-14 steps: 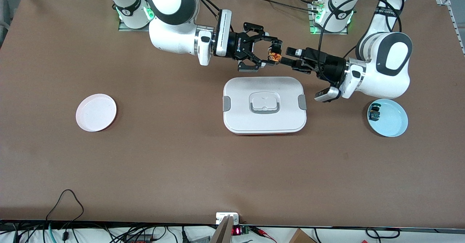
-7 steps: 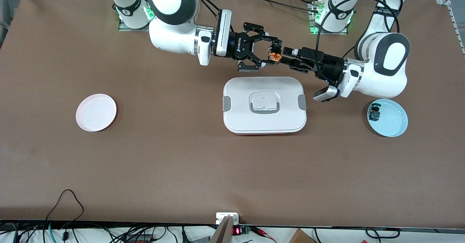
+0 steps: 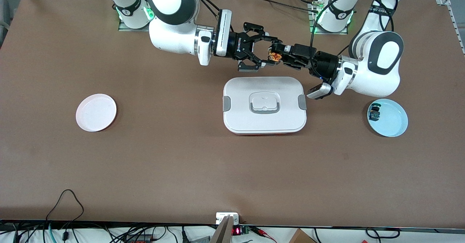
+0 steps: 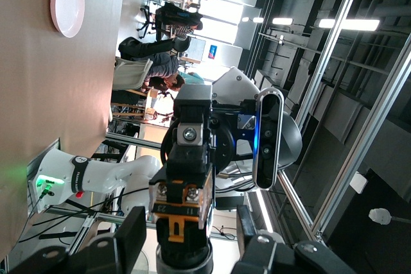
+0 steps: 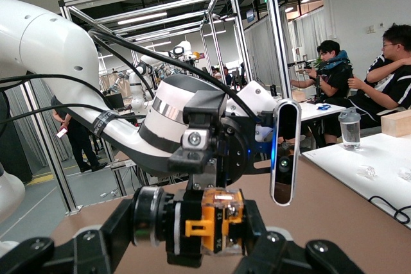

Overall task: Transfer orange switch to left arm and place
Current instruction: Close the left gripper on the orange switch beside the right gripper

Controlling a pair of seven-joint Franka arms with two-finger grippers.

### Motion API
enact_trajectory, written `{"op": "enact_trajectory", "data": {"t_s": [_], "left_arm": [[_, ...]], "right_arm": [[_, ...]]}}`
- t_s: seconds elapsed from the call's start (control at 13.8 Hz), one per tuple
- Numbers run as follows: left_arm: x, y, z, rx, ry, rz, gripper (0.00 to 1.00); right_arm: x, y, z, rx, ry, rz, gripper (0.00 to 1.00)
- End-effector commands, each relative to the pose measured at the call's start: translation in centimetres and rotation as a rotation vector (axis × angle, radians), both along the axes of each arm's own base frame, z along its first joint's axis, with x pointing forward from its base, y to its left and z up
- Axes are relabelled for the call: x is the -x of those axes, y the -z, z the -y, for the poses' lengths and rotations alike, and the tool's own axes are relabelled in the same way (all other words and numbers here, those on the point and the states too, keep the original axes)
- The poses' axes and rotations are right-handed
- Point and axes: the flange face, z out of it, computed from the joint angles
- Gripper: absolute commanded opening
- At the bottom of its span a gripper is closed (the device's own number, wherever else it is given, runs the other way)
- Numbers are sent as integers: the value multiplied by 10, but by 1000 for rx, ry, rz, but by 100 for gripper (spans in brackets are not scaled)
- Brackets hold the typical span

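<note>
The orange switch (image 3: 274, 56) is held in the air over the brown table, just past the edge of the white box (image 3: 264, 105) that faces the robot bases. My right gripper (image 3: 270, 52) is shut on it, one finger on the metallic end and one on the orange end, as the right wrist view shows the switch (image 5: 205, 226). My left gripper (image 3: 277, 54) is open, and its fingers (image 4: 131, 239) straddle the switch (image 4: 183, 213) with gaps on both sides. Neither gripper is over the box.
A pale pink plate (image 3: 96, 112) lies toward the right arm's end of the table. A light blue plate (image 3: 394, 125) toward the left arm's end holds a small black and teal switch (image 3: 374, 114). Cables run along the front edge.
My left gripper has moved toward the right gripper until its open fingers reach around the switch. The right arm and the switch have stayed still.
</note>
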Motion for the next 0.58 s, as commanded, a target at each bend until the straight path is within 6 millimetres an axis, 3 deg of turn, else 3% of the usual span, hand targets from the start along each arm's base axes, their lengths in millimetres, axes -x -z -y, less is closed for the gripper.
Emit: {"op": "enact_trajectory", "data": {"t_s": [0.0,0.15,0.36,0.51], "left_arm": [[2,-2,-2,9,-25,19,37],[1,-4,-5,11,-27,22,22],[1,-4,-5,10,-26,22,17],[1,-4,-5,10,-28,20,17]], "right_arm": [[-1,-3,-4,-16,7,16,0],[-1,-2,-4,-15,7,15,0],[-1,-2,-4,-15,7,14,0],[-1,-2,-3,-13,9,14,19]]}}
